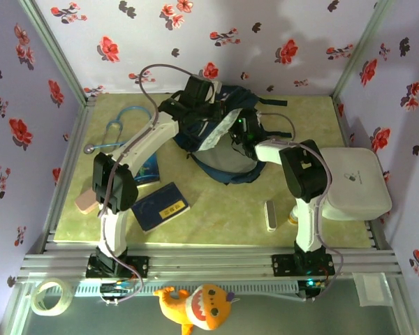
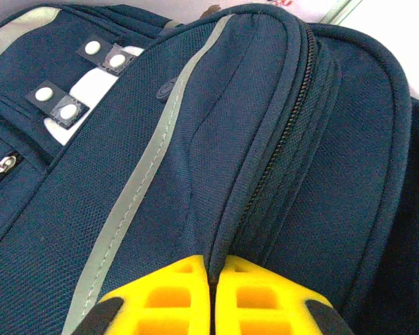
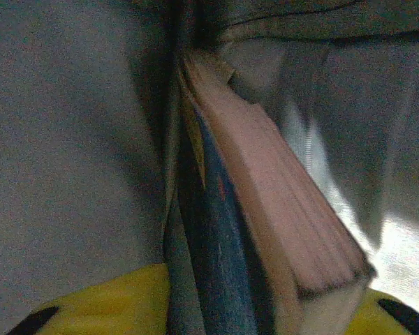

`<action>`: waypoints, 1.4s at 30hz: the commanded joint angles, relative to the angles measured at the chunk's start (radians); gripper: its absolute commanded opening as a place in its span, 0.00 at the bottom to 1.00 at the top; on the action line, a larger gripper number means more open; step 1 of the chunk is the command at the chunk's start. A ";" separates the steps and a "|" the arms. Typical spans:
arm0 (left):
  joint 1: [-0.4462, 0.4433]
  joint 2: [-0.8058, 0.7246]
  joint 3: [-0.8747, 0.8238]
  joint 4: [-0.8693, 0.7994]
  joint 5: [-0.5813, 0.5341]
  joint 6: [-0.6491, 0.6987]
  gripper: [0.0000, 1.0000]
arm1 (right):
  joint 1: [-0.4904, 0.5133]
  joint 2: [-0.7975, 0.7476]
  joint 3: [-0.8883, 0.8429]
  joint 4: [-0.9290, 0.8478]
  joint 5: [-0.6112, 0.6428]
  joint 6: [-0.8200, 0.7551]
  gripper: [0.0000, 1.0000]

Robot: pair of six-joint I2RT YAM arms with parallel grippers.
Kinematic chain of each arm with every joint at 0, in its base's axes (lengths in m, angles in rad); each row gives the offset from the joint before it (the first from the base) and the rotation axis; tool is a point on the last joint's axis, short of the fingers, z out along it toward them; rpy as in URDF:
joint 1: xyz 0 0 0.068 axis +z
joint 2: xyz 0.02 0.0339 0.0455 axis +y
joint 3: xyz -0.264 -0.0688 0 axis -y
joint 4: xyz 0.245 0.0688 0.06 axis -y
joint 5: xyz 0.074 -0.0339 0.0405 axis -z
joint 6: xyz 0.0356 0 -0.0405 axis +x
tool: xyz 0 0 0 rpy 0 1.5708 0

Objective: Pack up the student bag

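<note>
The dark navy student bag (image 1: 220, 143) lies at the back middle of the table, mouth toward the right arm. My left gripper (image 1: 197, 93) is at its top; in the left wrist view its yellow fingers (image 2: 160, 300) are shut on a fold of the bag (image 2: 265, 105) next to the zipper. My right gripper (image 1: 241, 131) reaches into the bag's opening. In the right wrist view the right gripper (image 3: 244, 314) is partly open around a thick book (image 3: 265, 209) with a blue cover and pinkish page edges, grey lining all around it.
A blue book (image 1: 160, 206) lies front left, another blue one (image 1: 148, 171) partly under the left arm. A stethoscope (image 1: 122, 129) and a pink block (image 1: 86, 201) are at the left. A white rounded case (image 1: 356, 183) is right, a small white object (image 1: 270, 215) near it.
</note>
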 commanded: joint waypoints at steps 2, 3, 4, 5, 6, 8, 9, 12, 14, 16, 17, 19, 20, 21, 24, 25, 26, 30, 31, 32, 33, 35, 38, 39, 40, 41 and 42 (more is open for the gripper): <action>0.021 -0.056 0.029 0.131 0.030 -0.050 0.00 | -0.022 -0.050 -0.020 -0.004 -0.020 0.005 0.50; 0.022 -0.056 0.025 0.134 0.032 -0.051 0.00 | -0.027 -0.071 -0.039 -0.005 -0.026 0.001 0.51; 0.025 -0.058 0.019 0.137 0.032 -0.051 0.00 | -0.034 -0.100 -0.064 -0.015 -0.029 -0.002 0.54; 0.027 -0.058 0.014 0.140 0.034 -0.051 0.00 | -0.040 -0.132 -0.089 -0.026 -0.033 -0.005 0.56; 0.030 -0.059 0.010 0.143 0.034 -0.052 0.00 | -0.046 -0.162 -0.114 -0.035 -0.036 -0.012 0.58; 0.032 -0.060 -0.003 0.151 0.037 -0.057 0.00 | -0.061 -0.231 -0.158 -0.095 -0.058 -0.024 0.61; 0.033 -0.059 -0.008 0.154 0.038 -0.060 0.00 | -0.068 -0.258 -0.178 -0.118 -0.068 -0.030 0.62; 0.037 -0.060 -0.031 0.164 0.041 -0.062 0.00 | -0.088 -0.372 -0.274 -0.128 -0.101 -0.050 0.65; 0.038 -0.059 -0.049 0.172 0.045 -0.062 0.00 | -0.090 -0.452 -0.325 -0.183 -0.099 -0.078 0.67; 0.038 -0.053 -0.067 0.174 0.065 -0.056 0.00 | -0.095 -0.543 -0.372 -0.270 -0.073 -0.109 0.70; 0.036 -0.049 -0.076 0.174 0.081 -0.051 0.00 | -0.101 -0.583 -0.391 -0.315 -0.055 -0.127 0.72; 0.028 -0.041 -0.118 0.180 0.103 -0.050 0.00 | -0.121 -0.671 -0.420 -0.417 0.001 -0.188 0.77; 0.022 -0.038 -0.141 0.186 0.111 -0.045 0.00 | -0.133 -0.701 -0.426 -0.459 0.019 -0.220 0.80; 0.013 -0.034 -0.168 0.191 0.115 -0.039 0.00 | -0.151 -0.728 -0.428 -0.501 0.034 -0.260 0.82; 0.001 -0.035 -0.237 0.192 0.114 -0.046 0.10 | -0.199 -0.799 -0.419 -0.610 0.065 -0.367 0.84; 0.003 -0.040 -0.262 0.198 0.113 -0.061 0.20 | -0.208 -0.823 -0.412 -0.646 0.087 -0.398 0.85; 0.004 -0.050 -0.285 0.204 0.111 -0.073 0.32 | -0.215 -0.848 -0.403 -0.682 0.114 -0.427 0.86; 0.014 -0.111 -0.379 0.227 0.105 -0.093 0.57 | -0.216 -0.906 -0.372 -0.733 0.161 -0.526 0.88; 0.020 -0.131 -0.401 0.226 0.100 -0.095 0.62 | -0.216 -0.907 -0.364 -0.731 0.146 -0.544 0.88; 0.027 -0.152 -0.428 0.222 0.089 -0.098 0.66 | -0.216 -0.903 -0.351 -0.732 0.123 -0.555 0.88; 0.035 -0.171 -0.451 0.218 0.075 -0.106 0.68 | -0.213 -0.892 -0.341 -0.730 0.096 -0.563 0.88; 0.058 -0.215 -0.516 0.208 0.057 -0.122 0.73 | -0.193 -0.861 -0.314 -0.727 0.046 -0.584 0.88; 0.094 -0.281 -0.630 0.197 0.018 -0.150 0.80 | -0.125 -0.792 -0.271 -0.727 0.025 -0.629 0.88; 0.109 -0.302 -0.671 0.197 0.008 -0.162 0.83 | -0.092 -0.764 -0.251 -0.734 0.030 -0.643 0.88; 0.126 -0.322 -0.709 0.198 0.003 -0.174 0.85 | -0.060 -0.736 -0.226 -0.738 0.035 -0.658 0.88; 0.140 -0.335 -0.738 0.202 0.002 -0.186 0.88 | -0.037 -0.708 -0.208 -0.741 0.037 -0.664 0.88; 0.155 -0.347 -0.768 0.210 0.002 -0.198 0.90 | -0.017 -0.674 -0.186 -0.744 0.033 -0.661 0.88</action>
